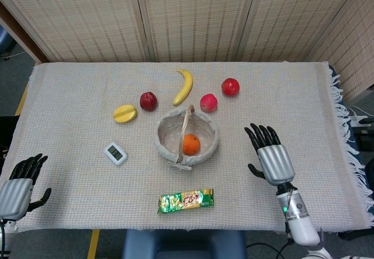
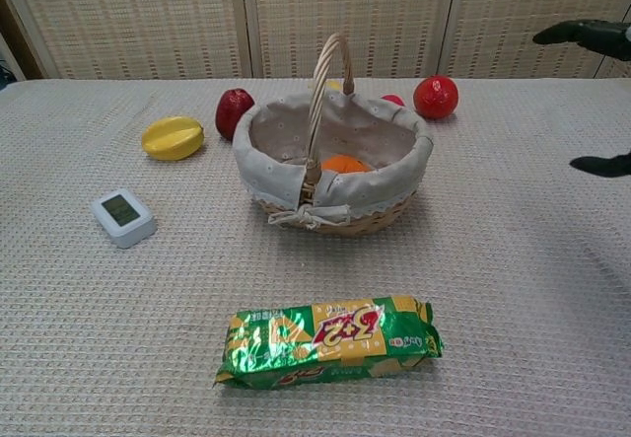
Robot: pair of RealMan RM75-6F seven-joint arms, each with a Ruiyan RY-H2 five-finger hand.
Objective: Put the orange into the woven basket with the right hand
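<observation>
Table: one orange, one basket.

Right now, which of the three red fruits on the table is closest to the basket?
The pinkish-red one, just behind the woven basket's rim. The dark red one sits further left beside the banana, and the bright red one lies further back right.

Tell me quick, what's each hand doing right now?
Left hand: open, holding nothing, at the table's near left corner.
Right hand: open, fingers spread, holding nothing, right of the basket.
</observation>
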